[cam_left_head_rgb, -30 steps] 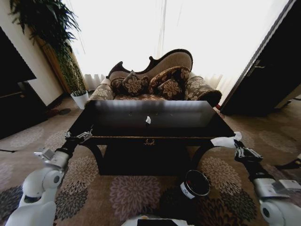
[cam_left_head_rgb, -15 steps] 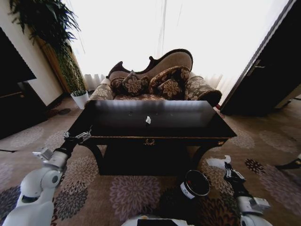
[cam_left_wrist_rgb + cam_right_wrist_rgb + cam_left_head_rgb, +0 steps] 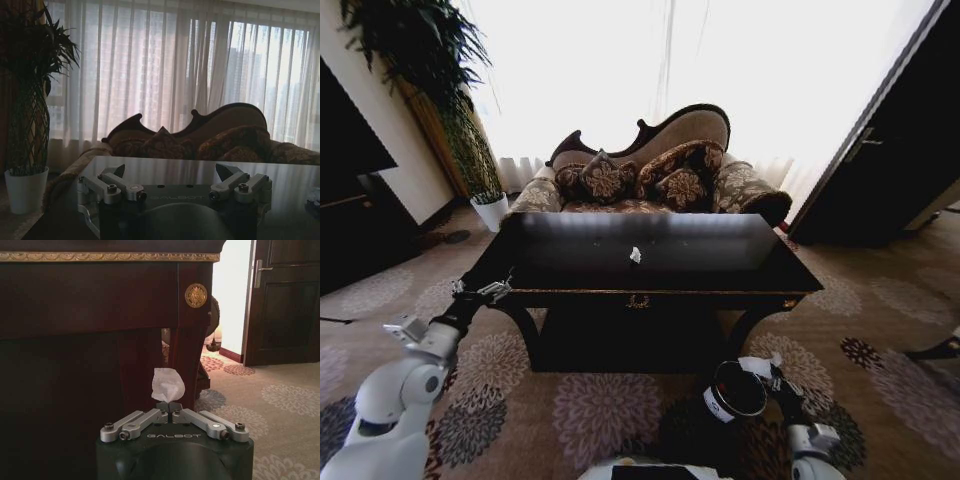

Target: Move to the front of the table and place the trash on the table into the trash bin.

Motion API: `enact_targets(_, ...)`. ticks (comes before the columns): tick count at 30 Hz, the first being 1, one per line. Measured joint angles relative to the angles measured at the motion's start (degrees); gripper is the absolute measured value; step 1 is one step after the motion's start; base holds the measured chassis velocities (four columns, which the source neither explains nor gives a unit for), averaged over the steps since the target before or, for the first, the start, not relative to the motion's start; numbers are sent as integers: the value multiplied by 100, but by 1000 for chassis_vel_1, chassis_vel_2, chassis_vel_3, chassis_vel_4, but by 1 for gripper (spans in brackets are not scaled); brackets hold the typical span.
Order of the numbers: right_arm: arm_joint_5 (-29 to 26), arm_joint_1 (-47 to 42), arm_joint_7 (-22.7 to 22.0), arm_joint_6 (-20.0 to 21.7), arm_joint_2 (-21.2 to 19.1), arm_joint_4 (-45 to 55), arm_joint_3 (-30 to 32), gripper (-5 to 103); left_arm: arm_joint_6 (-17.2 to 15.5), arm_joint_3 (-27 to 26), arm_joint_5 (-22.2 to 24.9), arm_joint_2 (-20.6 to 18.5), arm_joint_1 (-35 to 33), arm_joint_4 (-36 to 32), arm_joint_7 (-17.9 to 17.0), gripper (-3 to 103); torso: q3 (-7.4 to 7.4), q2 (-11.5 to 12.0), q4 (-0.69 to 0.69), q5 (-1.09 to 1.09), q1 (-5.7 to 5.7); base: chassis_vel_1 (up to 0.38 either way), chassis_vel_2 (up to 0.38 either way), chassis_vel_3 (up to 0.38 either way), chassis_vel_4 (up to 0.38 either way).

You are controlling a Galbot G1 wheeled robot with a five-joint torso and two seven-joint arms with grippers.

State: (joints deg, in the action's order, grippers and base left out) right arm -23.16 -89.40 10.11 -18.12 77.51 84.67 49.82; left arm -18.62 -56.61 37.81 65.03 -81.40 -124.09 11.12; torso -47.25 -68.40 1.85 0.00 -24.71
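The dark table (image 3: pixel 720 250) with its glossy top stands straight ahead, and one small white paper scrap (image 3: pixel 635 255) lies near the middle of it. On the carpet in front, the black trash bin (image 3: pixel 732 392) stands open. Just right of the bin's rim my right gripper (image 3: pixel 771 370) is shut on a crumpled white paper (image 3: pixel 756 366). In the right wrist view that paper (image 3: pixel 167 385) sticks up from the pinched right gripper (image 3: pixel 168 404), before the table leg (image 3: pixel 192 340). My left gripper (image 3: pixel 480 292) hovers open at the table's left front corner, its fingers (image 3: pixel 119 171) spread wide and empty.
An ornate sofa (image 3: pixel 650 170) with cushions stands behind the table. A white plant pot (image 3: pixel 492 210) sits at the back left beside a dark cabinet (image 3: pixel 350 200). A dark door (image 3: pixel 900 150) closes off the right side. Patterned carpet surrounds the table.
My right gripper has carried the white paper down from the height of the table's right front corner to beside the bin's rim. The left arm has barely shifted.
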Motion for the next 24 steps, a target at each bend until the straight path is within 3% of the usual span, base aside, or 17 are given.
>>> enact_targets(11, 36, 655, -95, -181, -332, -1280, -184, 0, -13, -155, 13, -30, -147, -71, -12, 100, 0, 0, 1, -1, 0, 0, 0, 0, 0)
enact_targets(24, 178, 1069, -231, -306, -271, -2307, -465, 0, -22, -390, 47, -47, -325, -201, -16, 100, 0, 0, 0, 0, 0, 0, 0, 0, 0)
